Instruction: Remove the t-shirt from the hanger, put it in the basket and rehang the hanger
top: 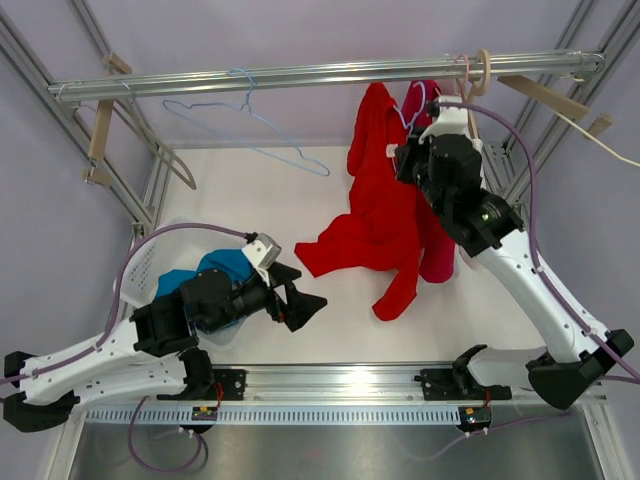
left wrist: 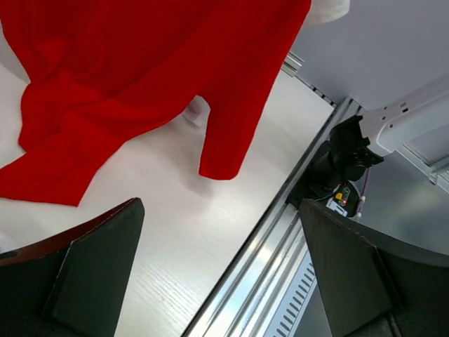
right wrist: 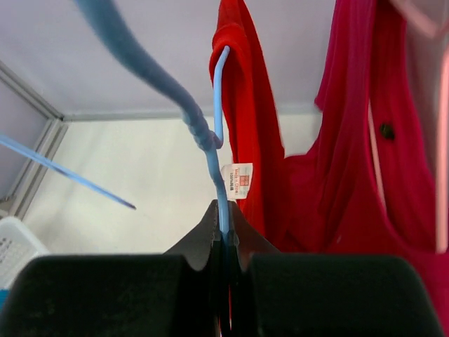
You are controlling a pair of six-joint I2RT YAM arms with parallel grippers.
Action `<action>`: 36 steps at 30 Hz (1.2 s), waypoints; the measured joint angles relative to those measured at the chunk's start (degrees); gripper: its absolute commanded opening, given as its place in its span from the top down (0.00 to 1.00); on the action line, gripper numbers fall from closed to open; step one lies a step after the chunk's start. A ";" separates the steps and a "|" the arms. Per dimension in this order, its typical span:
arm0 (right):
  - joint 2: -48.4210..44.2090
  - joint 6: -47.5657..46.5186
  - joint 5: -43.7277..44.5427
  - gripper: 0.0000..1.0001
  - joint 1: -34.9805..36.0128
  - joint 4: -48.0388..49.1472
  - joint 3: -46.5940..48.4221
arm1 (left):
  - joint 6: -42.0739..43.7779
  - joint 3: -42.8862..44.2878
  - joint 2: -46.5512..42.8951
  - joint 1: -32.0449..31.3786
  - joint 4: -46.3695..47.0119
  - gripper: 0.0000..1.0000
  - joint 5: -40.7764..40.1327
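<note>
Right tool [right wrist: 224, 242] pinched shut on blue hanger [right wrist: 218, 175] wire. Red t-shirt [top: 385, 215] hangs from it near desk's [top: 250, 190] far-right corner, hem pooled mid-desk. Left tool [left wrist: 219, 210] wide open, empty. Plan: hold hanger firm; left grips fabric and draws it off.

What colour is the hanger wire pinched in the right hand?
Light blue; the hanger wire shows best in the right wrist view.

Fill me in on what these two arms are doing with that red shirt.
The right gripper is clamped shut on the wire neck of the blue hanger, up at the rail. The red t-shirt is not off yet: its top hangs by the hanger and its lower half trails onto the table. The left gripper hovers wide open, well above the table near the shirt's sleeve, holding nothing.
</note>
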 measured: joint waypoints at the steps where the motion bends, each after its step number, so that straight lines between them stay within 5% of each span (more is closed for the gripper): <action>1: -1.42 0.79 -0.42 1.00 0.00 0.76 -2.89 | 0.02 0.87 1.49 -0.52 0.24 0.01 0.44; 8: -11.34 7.39 -2.43 1.00 0.02 0.98 -15.69 | 1.55 7.45 13.88 -10.23 4.22 0.01 -1.27; 21: -23.89 16.57 -6.47 1.00 2.29 1.25 -15.85 | 4.11 19.54 39.47 -17.90 14.69 0.01 -2.25; 36: -25.55 17.14 -10.38 1.00 4.81 1.16 -16.70 | 7.56 23.71 44.48 -19.63 20.31 0.14 -10.21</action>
